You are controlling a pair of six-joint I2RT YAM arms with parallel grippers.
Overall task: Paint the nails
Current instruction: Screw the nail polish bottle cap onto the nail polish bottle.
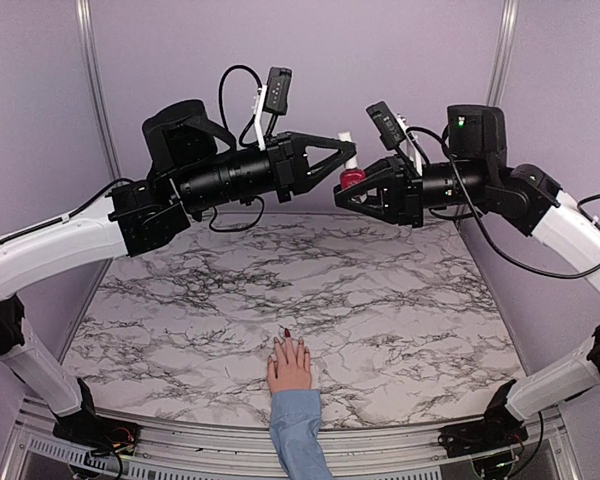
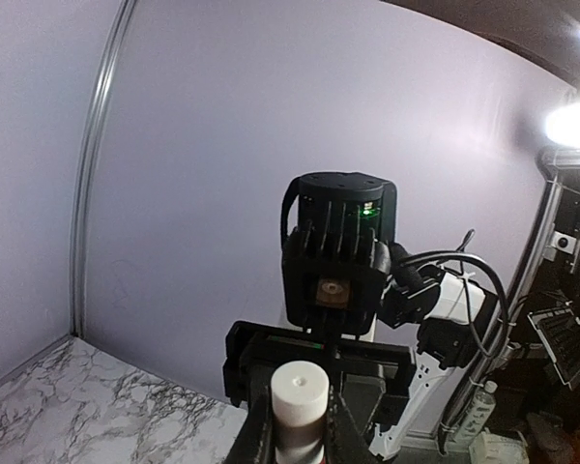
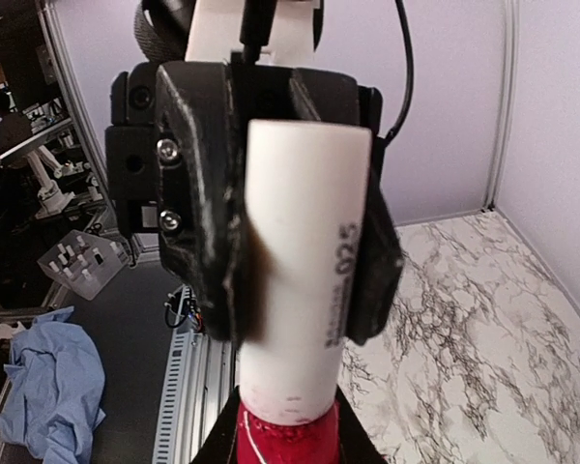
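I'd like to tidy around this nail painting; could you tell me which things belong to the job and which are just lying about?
Job: hand with its nails, polish bottle in right gripper, white cap in left gripper.
Lying about: blue cloth and clear rack, off the table.

The left gripper [image 3: 300, 290] clamps the white cap [image 3: 304, 222] — red bottle [image 3: 285, 435] below, marble table [image 3: 483, 329] at right.

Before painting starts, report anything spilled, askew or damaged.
No spill on the marble table. Only thing to note: a dark brownish patch on the white cap, where the left gripper clamps it; whether it's a stain or not, unclear.
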